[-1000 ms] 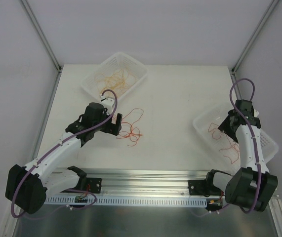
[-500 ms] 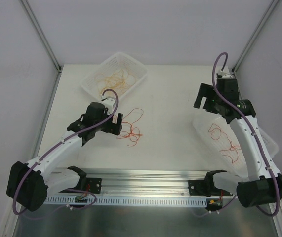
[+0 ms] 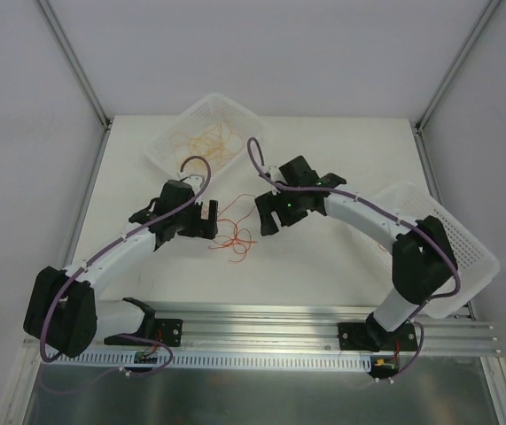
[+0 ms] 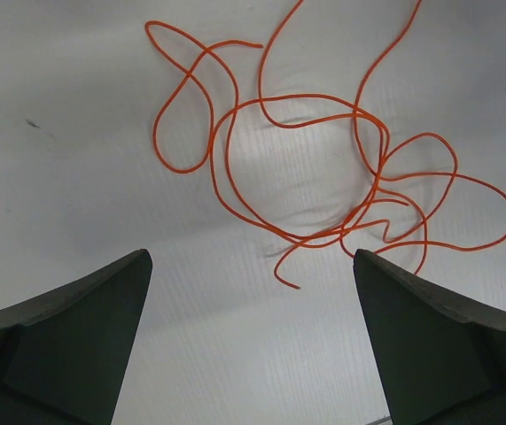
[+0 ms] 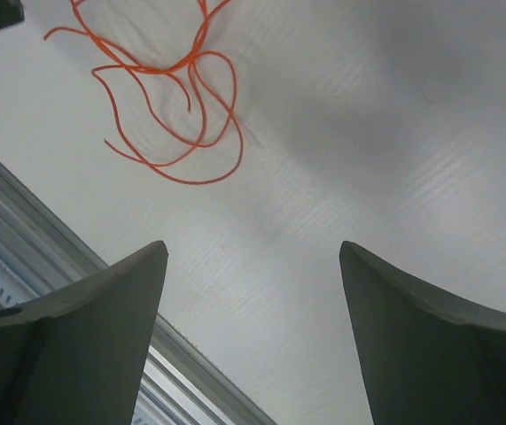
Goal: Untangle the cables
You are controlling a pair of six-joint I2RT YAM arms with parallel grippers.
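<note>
1. Hovering low, left gripper (image 4: 251, 261) is spread wide, nothing in it.
2. Right gripper (image 5: 253, 252) same deal, spread and empty.
3. Orange cables (image 4: 372, 180) sit tangled on the table (image 3: 341, 150) between the two.
4. More cables in the far basket (image 3: 237, 113).

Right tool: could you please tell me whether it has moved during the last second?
Yes. The right tool swung left, from above the right basket to beside the orange cables mid-table.
</note>
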